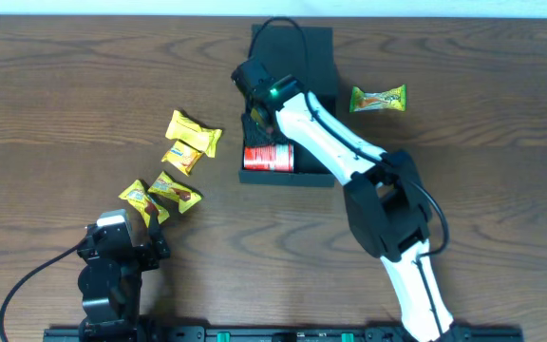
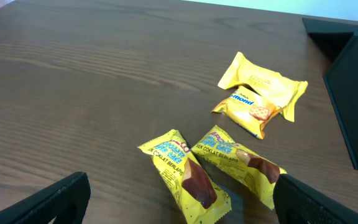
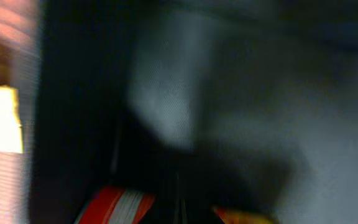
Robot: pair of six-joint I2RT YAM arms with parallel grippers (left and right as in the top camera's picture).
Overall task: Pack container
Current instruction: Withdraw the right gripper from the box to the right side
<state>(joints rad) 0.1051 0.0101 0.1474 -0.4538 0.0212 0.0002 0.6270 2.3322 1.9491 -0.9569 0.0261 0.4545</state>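
The container [image 1: 316,57] is a dark box at the table's far middle, flap open. A red can [image 1: 269,157] lies at its near end. My right gripper [image 1: 257,123] reaches down into the box just above the can. In the blurred right wrist view its jaws are shut [image 3: 179,205] against the dark inner wall [image 3: 260,112], with the red-and-white can [image 3: 114,205] beside them. Nothing shows between the jaws. My left gripper [image 2: 185,214] is open and low over the table, its fingers [image 2: 61,199] wide apart. Two yellow chocolate packets [image 2: 185,177] [image 2: 241,163] lie just ahead of it.
Two more yellow packets [image 2: 263,84] [image 2: 247,109] lie farther out, left of the box [image 2: 353,93]. A green packet [image 1: 378,99] rests on the table right of the box. The right arm [image 1: 387,204] crosses from the near edge to the box.
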